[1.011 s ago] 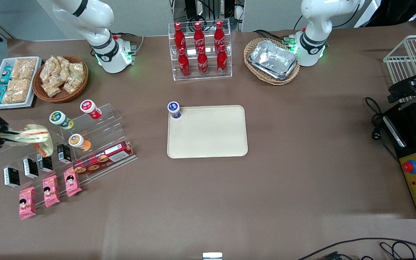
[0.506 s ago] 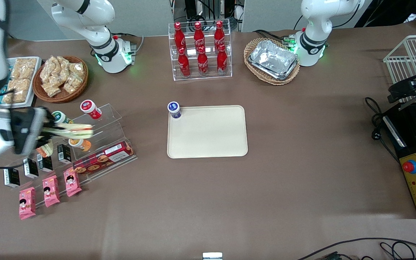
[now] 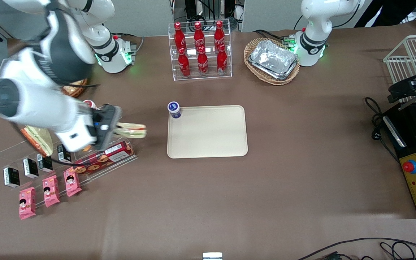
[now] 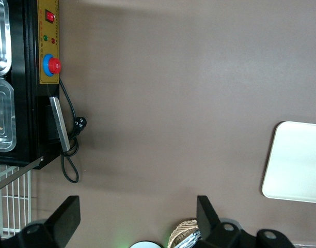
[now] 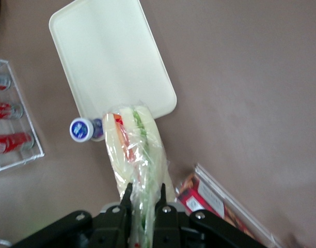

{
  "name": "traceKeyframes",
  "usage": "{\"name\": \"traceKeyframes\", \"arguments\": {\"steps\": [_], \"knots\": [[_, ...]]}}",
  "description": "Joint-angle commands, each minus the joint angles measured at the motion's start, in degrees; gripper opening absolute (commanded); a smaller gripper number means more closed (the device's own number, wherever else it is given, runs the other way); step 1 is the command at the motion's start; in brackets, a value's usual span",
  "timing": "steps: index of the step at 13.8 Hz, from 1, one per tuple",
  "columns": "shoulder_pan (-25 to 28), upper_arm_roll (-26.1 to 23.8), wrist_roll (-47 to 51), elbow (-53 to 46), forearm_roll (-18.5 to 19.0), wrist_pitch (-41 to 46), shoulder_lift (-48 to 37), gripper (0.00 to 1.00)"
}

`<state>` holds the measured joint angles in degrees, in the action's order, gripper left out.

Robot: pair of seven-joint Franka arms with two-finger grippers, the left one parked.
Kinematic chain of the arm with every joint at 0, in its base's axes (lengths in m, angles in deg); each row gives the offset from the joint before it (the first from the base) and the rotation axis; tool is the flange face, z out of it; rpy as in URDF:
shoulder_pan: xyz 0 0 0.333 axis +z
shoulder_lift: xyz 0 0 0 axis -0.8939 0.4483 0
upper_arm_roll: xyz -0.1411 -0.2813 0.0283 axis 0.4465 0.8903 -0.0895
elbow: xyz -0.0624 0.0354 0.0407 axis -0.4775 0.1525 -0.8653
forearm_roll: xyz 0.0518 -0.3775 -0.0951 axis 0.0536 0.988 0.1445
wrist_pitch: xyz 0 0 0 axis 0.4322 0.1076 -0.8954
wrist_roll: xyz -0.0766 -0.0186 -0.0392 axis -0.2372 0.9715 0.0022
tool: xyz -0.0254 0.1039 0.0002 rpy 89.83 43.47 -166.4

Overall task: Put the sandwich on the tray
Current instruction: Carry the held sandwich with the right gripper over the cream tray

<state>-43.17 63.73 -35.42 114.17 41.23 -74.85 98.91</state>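
1. The gripper is in the air above the table, between the clear acrylic step stand and the tray, nearer to the stand
2. Its two fingers are clamped on one end of the sandwich, so the wrapped wedge sticks out from the fingertips toward the tray
3. In the right wrist view the sandwich shows pale bread with red and green filling under clear wrap, and its free tip overlaps the tray edge as seen from above
4. In the front view the sandwich has not reached the tray; it hangs over bare brown table just beside the tray's edge at the working arm's end
5. A blue-lidded cup stands at the tray's corner farthest from the front camera, touching or just over the rim
6. A second wrapped sandwich lies on the stand, partly hidden under the arm
7. A red biscuit box lies on the stand's low step, just below the gripper
8. Farther from the front camera than the tray stands a rack of red cola bottles
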Motion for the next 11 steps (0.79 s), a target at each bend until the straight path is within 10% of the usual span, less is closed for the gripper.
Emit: {"name": "traceKeyframes", "arguments": {"steps": [1, 11], "knots": [[7.5, 0.8, 6.2, 3.7, -0.2, -7.9, 2.0, 0.19], [24.1, 0.9, 19.3, 3.7, 10.2, -26.7, 14.7, 0.25]]}}
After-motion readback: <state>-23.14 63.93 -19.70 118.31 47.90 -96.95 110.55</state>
